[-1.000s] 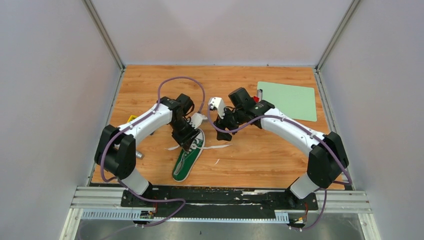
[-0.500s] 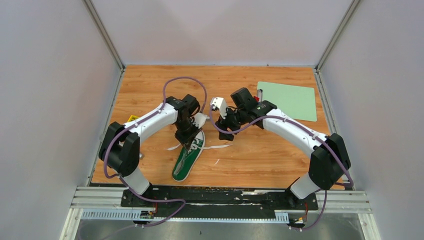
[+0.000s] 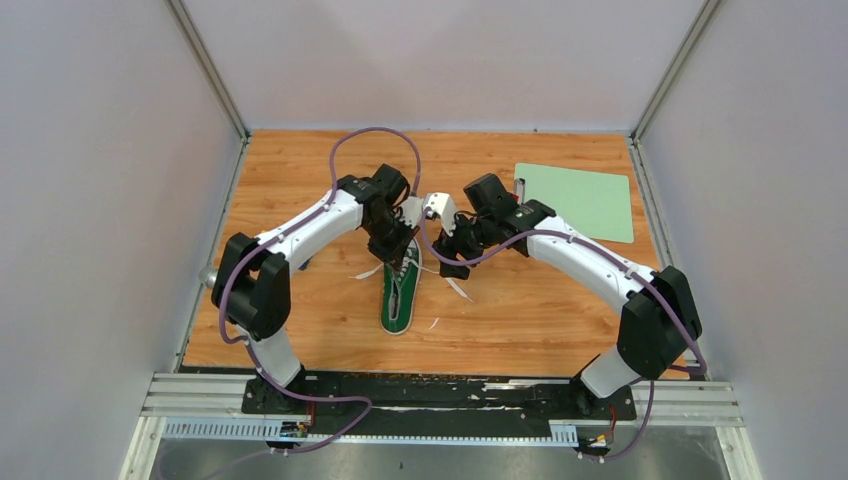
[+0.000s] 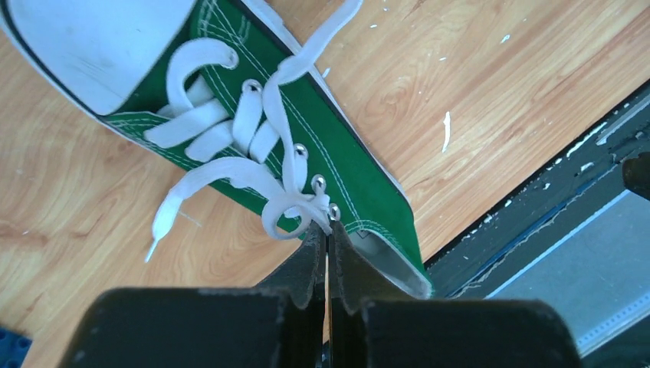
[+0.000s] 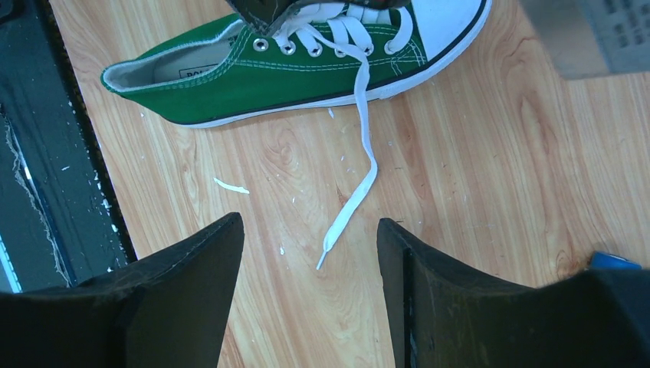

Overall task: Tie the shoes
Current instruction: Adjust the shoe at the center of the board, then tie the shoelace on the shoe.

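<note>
Top external shows the small green canvas sneaker (image 3: 400, 300) near the middle of the wooden counter (image 3: 560, 300), heel toward the near edge; left wrist, left fingers (image 4: 306, 264) pressed together at its top-eyelet white flat lace (image 4: 288, 201), grip unclear; right wrist, right fingers (image 5: 192, 276) wide and empty, loose lace end (image 5: 349, 211) straight ahead.

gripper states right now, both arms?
Left gripper: shut, tips at the white lace by the top eyelets of the green sneaker; cannot tell if it is pinched.
Right gripper: open, holding nothing.
</note>
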`<state>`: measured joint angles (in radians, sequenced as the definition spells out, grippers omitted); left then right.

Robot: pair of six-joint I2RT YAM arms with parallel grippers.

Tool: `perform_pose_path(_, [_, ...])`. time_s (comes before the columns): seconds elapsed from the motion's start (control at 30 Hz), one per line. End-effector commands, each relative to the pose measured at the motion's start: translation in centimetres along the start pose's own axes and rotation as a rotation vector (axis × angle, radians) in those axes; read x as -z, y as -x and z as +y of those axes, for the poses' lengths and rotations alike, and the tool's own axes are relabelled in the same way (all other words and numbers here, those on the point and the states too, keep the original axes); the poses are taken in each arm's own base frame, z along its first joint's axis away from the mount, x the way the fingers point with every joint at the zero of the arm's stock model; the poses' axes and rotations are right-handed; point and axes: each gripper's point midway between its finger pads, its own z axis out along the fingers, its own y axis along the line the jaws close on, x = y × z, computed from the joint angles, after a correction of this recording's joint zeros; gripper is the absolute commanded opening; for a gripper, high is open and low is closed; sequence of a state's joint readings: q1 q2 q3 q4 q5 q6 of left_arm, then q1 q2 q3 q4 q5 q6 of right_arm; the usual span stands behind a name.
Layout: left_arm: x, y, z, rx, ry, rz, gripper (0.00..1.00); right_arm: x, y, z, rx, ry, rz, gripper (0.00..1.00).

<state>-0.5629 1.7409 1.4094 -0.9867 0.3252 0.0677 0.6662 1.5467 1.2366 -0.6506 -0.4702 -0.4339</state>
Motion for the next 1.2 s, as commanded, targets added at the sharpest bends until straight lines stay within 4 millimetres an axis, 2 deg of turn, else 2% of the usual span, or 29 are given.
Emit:
perform_pose_path(0.0, [-0.5, 0.2, -1.7, 0.021, -0.109, -0.025, 0.03, 0.8, 1.3, -0.4, 0.042, -0.025, -0.038, 0.65])
perform_pose_path(0.03, [-0.6, 0.1, -1.8, 0.022, -0.114, -0.022, 0.08, 0.7, 1.2, -0.4, 0.042, -0.025, -0.037, 0.65])
perform_pose_path(0.07, [-0.5, 0.1, -1.9, 0.013, -0.118, -0.024, 0.2, 0.8, 1.2, -0.4, 0.041, -0.025, -0.037, 0.65])
perform_pose_path(0.13, [0.5, 0.4, -2.3, -0.012, -0.143, -0.041, 0.33, 1.2, 1.6, -0.4, 0.047, -0.028, -0.042, 0.65])
perform_pose_path(0.17, [1.2, 0.2, -2.2, -0.005, -0.152, -0.037, 0.36, 1.4, 1.8, -0.3, 0.051, -0.028, -0.045, 0.65])
perform_pose_path(0.2, [2.5, 0.9, -2.1, -0.024, -0.171, -0.074, 0.41, 1.8, 2.1, -0.2, 0.059, -0.028, -0.047, 0.65])
perform_pose_path(0.33, [6.1, 2.0, -1.0, -0.073, -0.208, -0.175, 0.47, 3.5, 2.9, 0.3, 0.093, -0.028, -0.053, 0.65])
perform_pose_path(0.4, [6.5, 2.0, -0.6, -0.176, -0.227, -0.204, 0.49, 4.4, 3.4, 0.7, 0.112, -0.026, -0.068, 0.65])
perform_pose_path(0.5, [6.0, 1.7, -0.6, -0.427, -0.267, -0.24, 0.52, 5.6, 4.5, 1.2, 0.14, -0.016, -0.104, 0.65])
perform_pose_path(0.57, [5.1, 1.3, 0.0, -0.505, -0.255, -0.242, 0.53, 6.3, 5.2, 1.4, 0.153, -0.002, -0.137, 0.65])
perform_pose_path(0.67, [4.6, 2.3, 1.2, -0.569, -0.217, -0.238, 0.53, 7.3, 6.3, 1.8, 0.145, 0.033, -0.192, 0.65])
perform_pose_path(0.7, [4.9, 2.8, 1.5, -0.591, -0.202, -0.24, 0.53, 7.4, 6.4, 1.9, 0.134, 0.037, -0.199, 0.65])
perform_pose_path(0.73, [4.5, 2.6, 1.8, -0.611, -0.209, -0.214, 0.53, 7.5, 6.5, 2.1, 0.122, 0.043, -0.204, 0.65])
perform_pose_path(0.83, [4.0, 2.3, 2.2, -0.64, -0.224, -0.18, 0.53, 6.8, 6.0, 2.1, 0.104, 0.05, -0.204, 0.65])
perform_pose_path(1.0, [3.7, 0.3, 1.8, -0.621, -0.243, -0.149, 0.53, 6.0, 5.7, 0.6, 0.042, 0.0, -0.173, 0.65])
perform_pose_path(1.07, [2.6, -0.4, 2.2, -0.586, -0.217, -0.155, 0.54, 6.1, 5.6, 0.2, 0.066, -0.016, -0.166, 0.65])
perform_pose_path(1.17, [1.7, 0.7, 2.7, -0.523, -0.189, -0.196, 0.53, 5.5, 5.5, -0.2, 0.06, -0.01, -0.154, 0.65])
